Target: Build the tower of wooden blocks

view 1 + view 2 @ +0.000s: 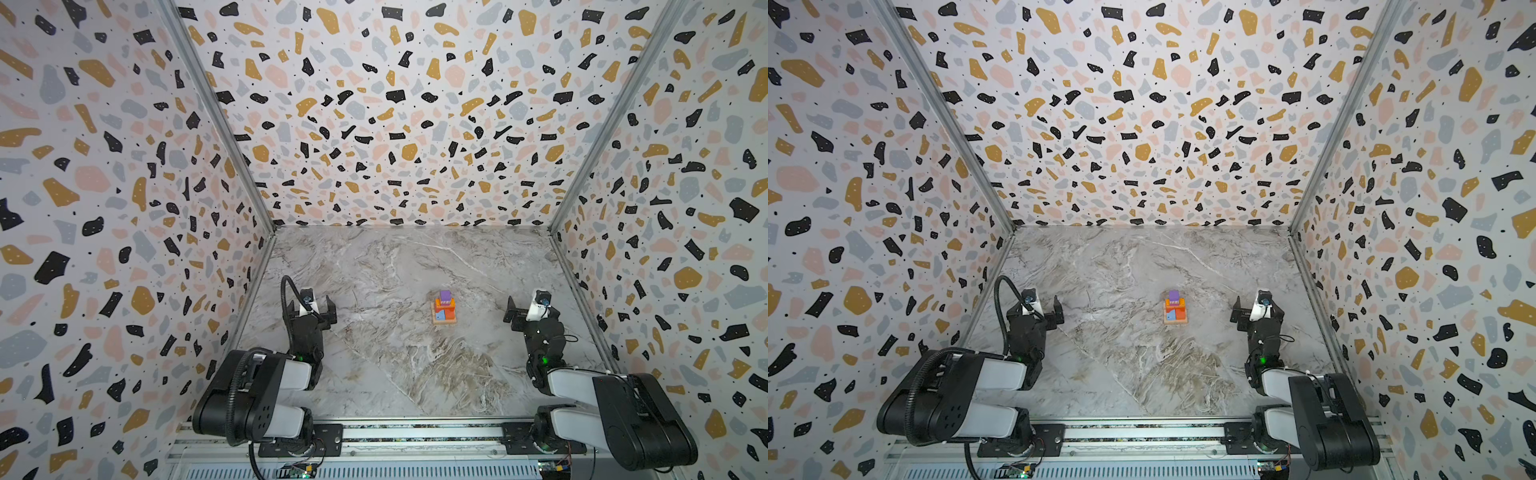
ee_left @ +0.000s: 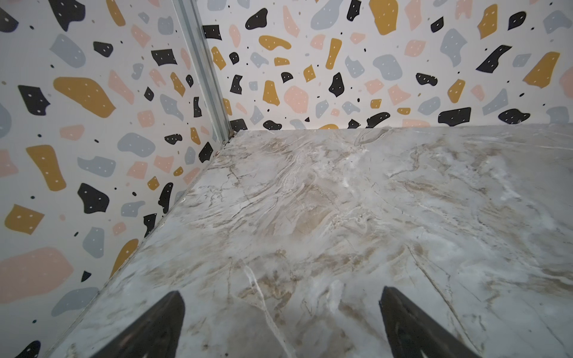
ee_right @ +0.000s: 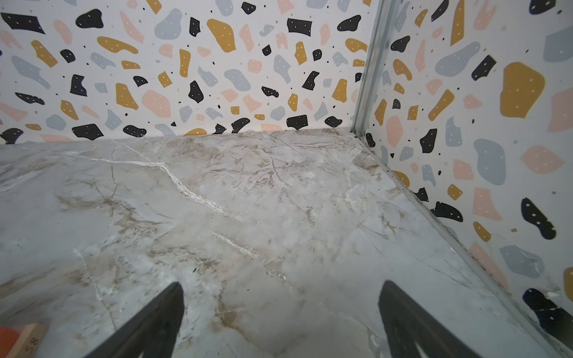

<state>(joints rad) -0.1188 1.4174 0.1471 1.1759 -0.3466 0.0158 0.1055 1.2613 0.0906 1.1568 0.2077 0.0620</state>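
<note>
The wood block tower stands on the marble table, a little right of the middle in both top views. It has a tan base, light blue, red and orange blocks above, and a purple cube on top. My left gripper hovers open and empty, well left of the tower. The right gripper is open and empty to the tower's right. A blurred corner of the tower's red and tan blocks shows in the right wrist view.
Terrazzo-patterned walls close in the table on the left, back and right, with metal corner posts. Both arm bases sit on a rail along the front edge. Bare marble lies between the grippers and the tower.
</note>
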